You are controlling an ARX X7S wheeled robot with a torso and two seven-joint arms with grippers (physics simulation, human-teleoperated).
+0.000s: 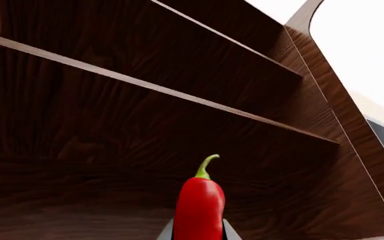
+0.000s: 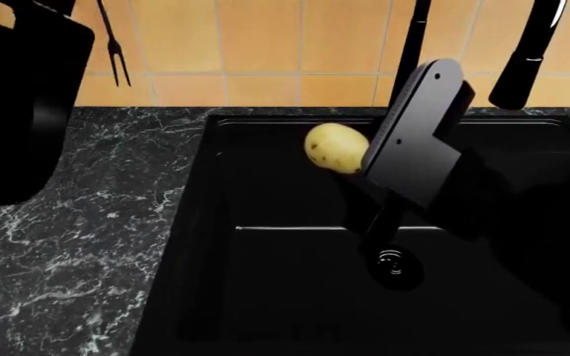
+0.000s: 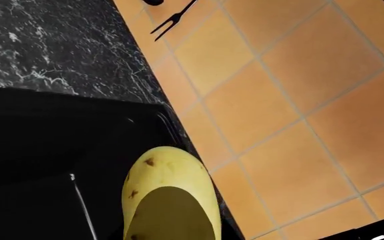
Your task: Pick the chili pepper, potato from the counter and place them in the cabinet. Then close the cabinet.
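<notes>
The left claw (image 1: pixel 199 235) was clenched on the chili (image 1: pixel 199 207), stem pointing into the dark wooden cabinet (image 1: pixel 145 130) and its shelves beyond. The right claw (image 2: pixel 359 165) gripped the potato (image 2: pixel 335 147) in the air above the black sink (image 2: pixel 295 297). Behind lay the marble table (image 2: pixel 77 222), then the orange tiled wall (image 2: pixel 265 44).

L claw (image 1: pixel 199 235) gripping, R claw (image 2: pixel 364 167) prob clamped
</notes>
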